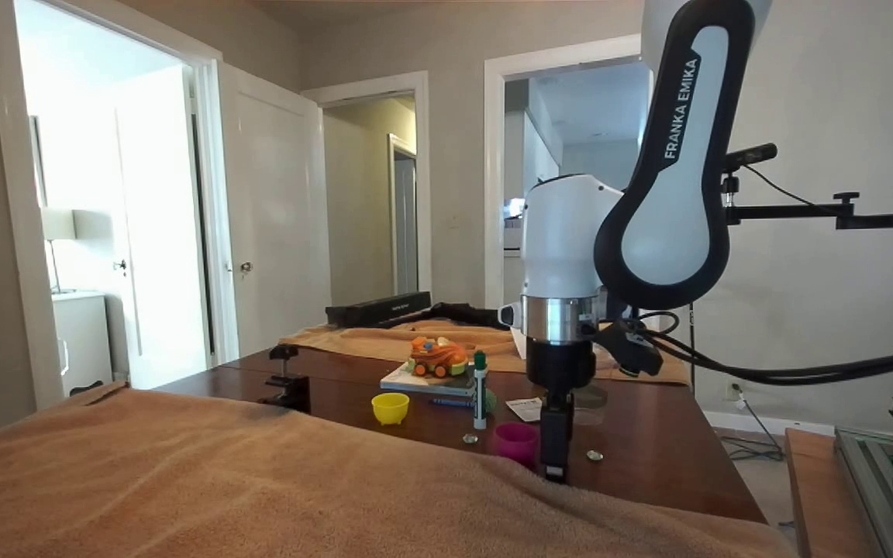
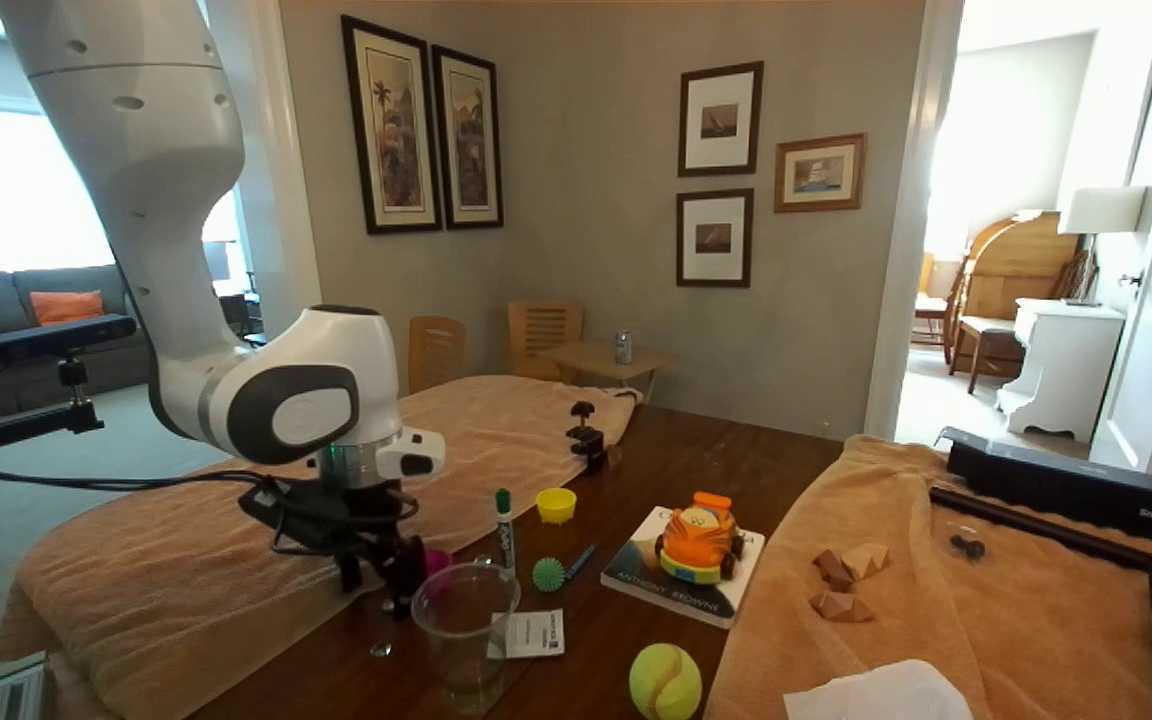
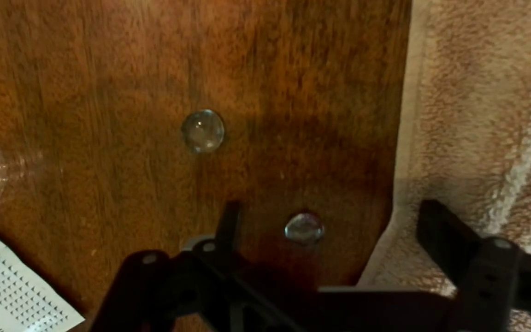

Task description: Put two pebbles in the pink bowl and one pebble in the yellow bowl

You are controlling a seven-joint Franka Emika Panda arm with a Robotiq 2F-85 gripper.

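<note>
My gripper (image 3: 330, 207) is open in the wrist view. A clear glass pebble (image 3: 304, 228) lies on the wood below, between its fingers and nearer the left one. A second clear pebble (image 3: 203, 131) lies beyond the fingers, up and left. In an exterior view the gripper (image 1: 556, 471) points down close beside the pink bowl (image 1: 517, 442). One pebble (image 1: 594, 456) lies to its right, and another pebble (image 1: 470, 439) lies near the marker. The yellow bowl (image 1: 390, 408) stands further left; it also shows in an exterior view (image 2: 556, 505). The pink bowl's inside cannot be made out.
A green-capped marker (image 1: 480, 395) stands upright behind the pink bowl. A clear plastic cup (image 2: 464, 630), a white card (image 2: 534, 634), a green spiky ball (image 2: 548, 574) and a tennis ball (image 2: 665, 680) are around. An orange toy car (image 2: 700, 540) sits on a book (image 2: 636, 575). A towel (image 1: 260, 480) covers the near edge.
</note>
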